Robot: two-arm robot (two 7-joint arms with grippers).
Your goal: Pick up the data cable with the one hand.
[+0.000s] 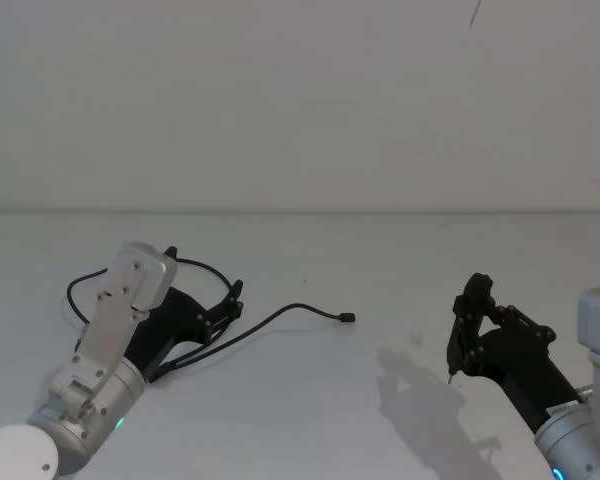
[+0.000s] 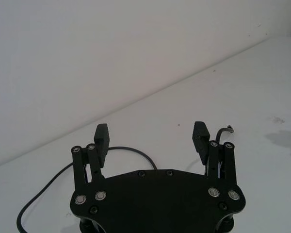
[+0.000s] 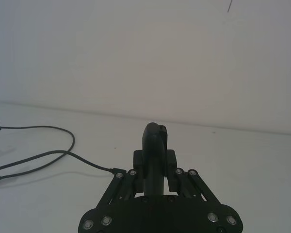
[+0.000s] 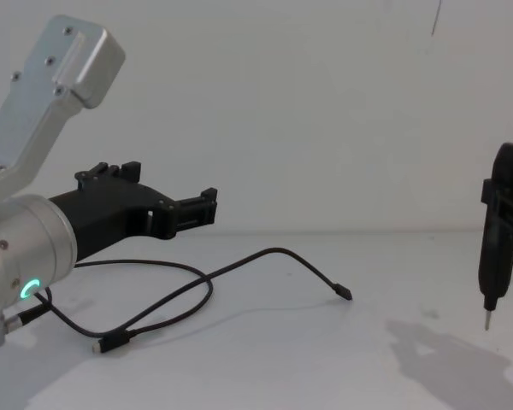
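Hovering above the plain white tabletop (image 1: 310, 420), your left claw (image 1: 234, 297), black and two-fingered on a silver arm, is spread wide with nothing between its fingers (image 2: 101, 138). The long, thin black data cable (image 1: 285, 311) lies flat on the table directly beneath that claw. The chest view shows clear air between the two, so there is no contact. Through the left wrist camera you can see one curved stretch of the cord crossing under the gap between the fingers, close to the palm. From there the cable runs out past the fingertips and ends in a small black plug (image 1: 348, 318), which rests on the table roughly between your two claws. Behind the left claw, toward its arm, the cord bends back in a loose loop. A second small black plug (image 4: 111, 344) lies below and behind the claw, near the silver wrist housing (image 4: 17, 256). Your right claw (image 3: 155, 133), also black, is held above the table well apart from the cable, its fingers closed around a black pen-like tool with a thin metal tip. The piece of cord nearest to it is the first plug end, off to its left side and not touching. A bare white wall (image 1: 300, 100) stands beyond both claws.
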